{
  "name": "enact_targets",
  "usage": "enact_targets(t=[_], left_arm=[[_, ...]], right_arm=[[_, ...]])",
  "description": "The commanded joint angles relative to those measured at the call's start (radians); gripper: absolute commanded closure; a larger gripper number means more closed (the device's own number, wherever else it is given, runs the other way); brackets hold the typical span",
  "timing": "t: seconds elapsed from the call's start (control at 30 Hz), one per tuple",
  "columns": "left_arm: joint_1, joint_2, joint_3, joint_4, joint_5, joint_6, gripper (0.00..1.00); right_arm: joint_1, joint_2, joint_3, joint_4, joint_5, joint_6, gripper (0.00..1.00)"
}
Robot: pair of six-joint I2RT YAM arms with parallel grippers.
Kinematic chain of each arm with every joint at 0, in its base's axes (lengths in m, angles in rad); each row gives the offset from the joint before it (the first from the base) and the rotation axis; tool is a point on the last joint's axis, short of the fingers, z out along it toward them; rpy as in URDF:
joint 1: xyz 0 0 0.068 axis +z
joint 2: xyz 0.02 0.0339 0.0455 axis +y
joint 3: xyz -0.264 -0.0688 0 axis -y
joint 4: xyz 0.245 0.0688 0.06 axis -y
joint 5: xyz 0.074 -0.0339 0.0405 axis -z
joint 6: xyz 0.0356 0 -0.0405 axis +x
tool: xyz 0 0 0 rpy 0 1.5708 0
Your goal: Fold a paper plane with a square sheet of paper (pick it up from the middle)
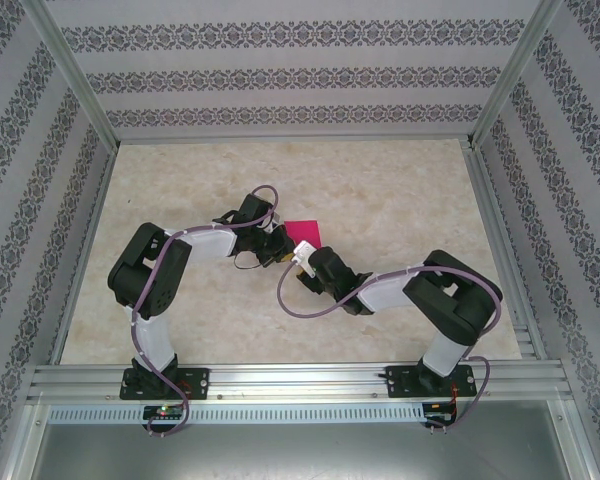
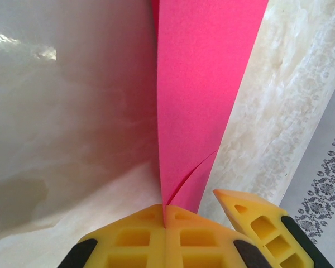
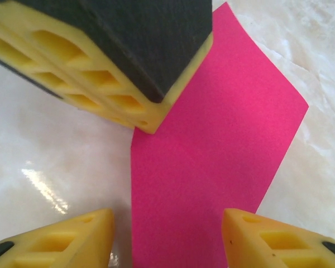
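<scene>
Two arms fold inward from their bases at the near rail, elbows pushed outward and forearms converging near the middle of the marble-patterned tabletop [image 1: 410,190], so that from my overhead feed the wrists nearly meet. The left gripper [image 2: 164,216] comes in from the left with its yellow fingers pressed tight together, pinching the near end of the pink paper sheet [image 2: 204,95] in the seam between them. The right gripper [image 3: 167,218] reaches in from the right and sits just beside it, jaws spread apart; on its own wrist feed the two fingertips stand either side of the sheet, the left one clear of the paper's edge and the right one over its margin. That feed also shows the left gripper's black-padded finger [image 3: 123,50] bearing in from the upper left over the paper's edge. The sheet is a flat, saturated magenta, no longer a full square: it reads as a narrower folded strip with straight edges and an angled far corner. Near the pinch I see a second layer's edge running diagonally, a flap lying against the main panel. It stretches away from both grippers toward the table's centre; I cannot tell whether its far end rests on the surface or floats just above it.
</scene>
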Motion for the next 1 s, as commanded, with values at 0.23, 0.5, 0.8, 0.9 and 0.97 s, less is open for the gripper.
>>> enact_targets(t=[0.23, 0.5, 0.8, 0.9, 0.97], left_arm=[[-0.01, -0.038, 0.033, -0.057, -0.006, 0.003, 0.93], [0.03, -0.066, 0.043, -0.081, 0.001, 0.02, 0.84], [0.137, -0.16, 0.033, -0.149, -0.041, 0.085, 0.65], [0.147, -0.185, 0.015, -0.14, -0.051, 0.105, 0.61], [0.148, -0.192, 0.001, -0.116, -0.042, 0.112, 0.59]], right_arm=[[0.009, 0.072, 0.008, 0.137, 0.04, -0.054, 0.66], [0.008, 0.062, -0.02, 0.152, 0.029, -0.039, 0.81], [-0.025, 0.008, -0.058, 0.191, -0.094, 0.11, 0.89], [-0.046, -0.013, -0.066, 0.202, -0.144, 0.198, 0.91], [-0.065, -0.028, -0.069, 0.203, -0.185, 0.259, 0.93]])
